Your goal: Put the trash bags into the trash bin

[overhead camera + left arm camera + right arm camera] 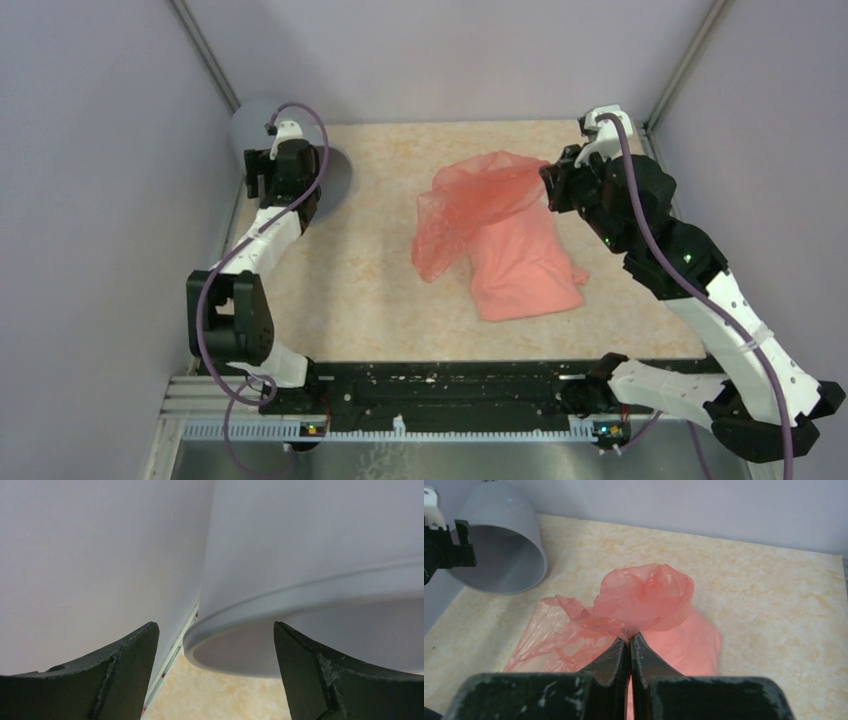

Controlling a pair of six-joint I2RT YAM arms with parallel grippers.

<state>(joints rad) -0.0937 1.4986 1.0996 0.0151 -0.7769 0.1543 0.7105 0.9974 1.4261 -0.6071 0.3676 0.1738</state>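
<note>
The grey trash bin (338,178) is tipped over in the far left corner, its mouth (499,560) facing the middle of the table. My left gripper (262,172) is open at the bin's rim (240,611), and the rim shows between its wide-spread fingers (130,655). Whether they touch the rim I cannot tell. My right gripper (629,639) is shut on a bunched fold of a translucent orange-red trash bag (644,597), lifted above the table (470,200). A second, salmon-pink trash bag (525,270) lies flat under it.
Grey walls close in the table on the left, back and right, and the bin stands against the left wall (100,555). A metal rail (440,385) carrying both arm bases runs along the near edge. The tabletop (350,270) is beige marble-patterned.
</note>
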